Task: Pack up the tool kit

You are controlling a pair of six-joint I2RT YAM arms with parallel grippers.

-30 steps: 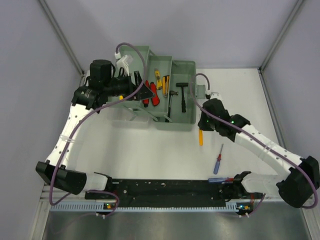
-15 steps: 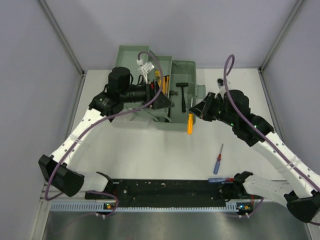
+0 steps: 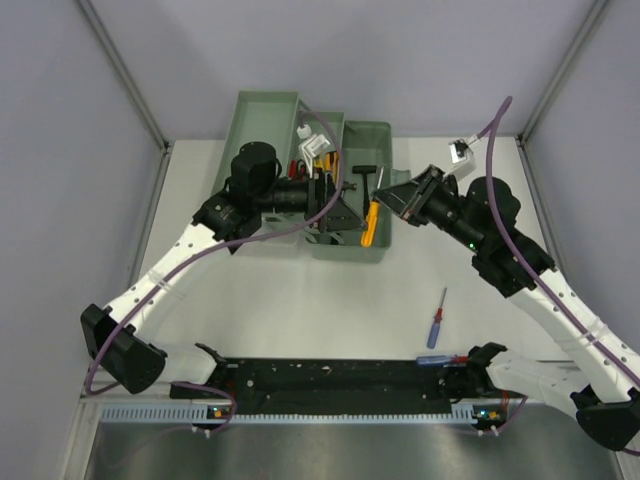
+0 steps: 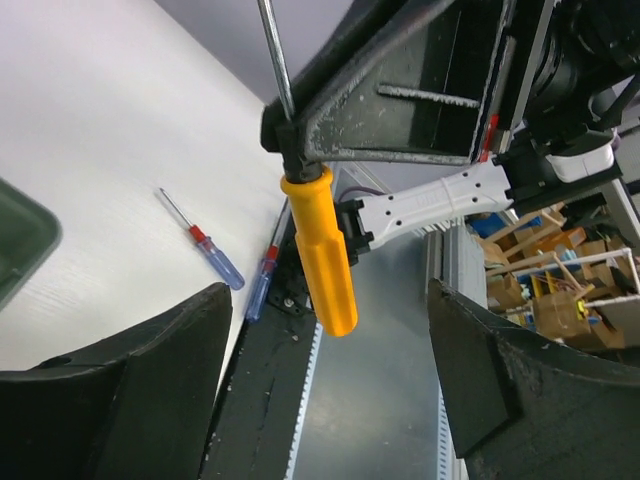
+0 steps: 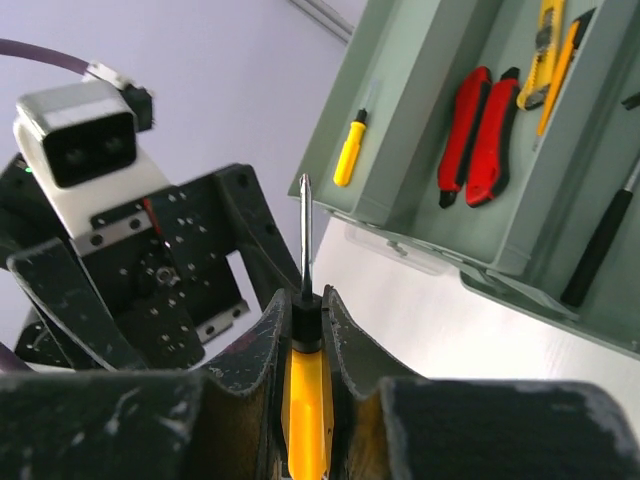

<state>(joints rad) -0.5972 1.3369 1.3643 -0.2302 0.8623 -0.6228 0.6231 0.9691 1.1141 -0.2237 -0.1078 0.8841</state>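
- The right gripper [image 3: 383, 196] is clenched on the yellow-handled screwdriver [image 3: 369, 224], held over the right tray of the toolbox [image 3: 262, 108].
- The left gripper [image 3: 345, 207] is spread wide, grasping nothing, just left of that screwdriver.
- A blue-and-red screwdriver [image 3: 436, 318] lies on the table [image 3: 300, 300], near right.

The left arm is stretched forward, the left gripper [image 3: 350, 213] spread wide. The right gripper [image 3: 380, 196] is clamped on the orange screwdriver [image 3: 368, 224], and the two wrists are set facing each other, close.
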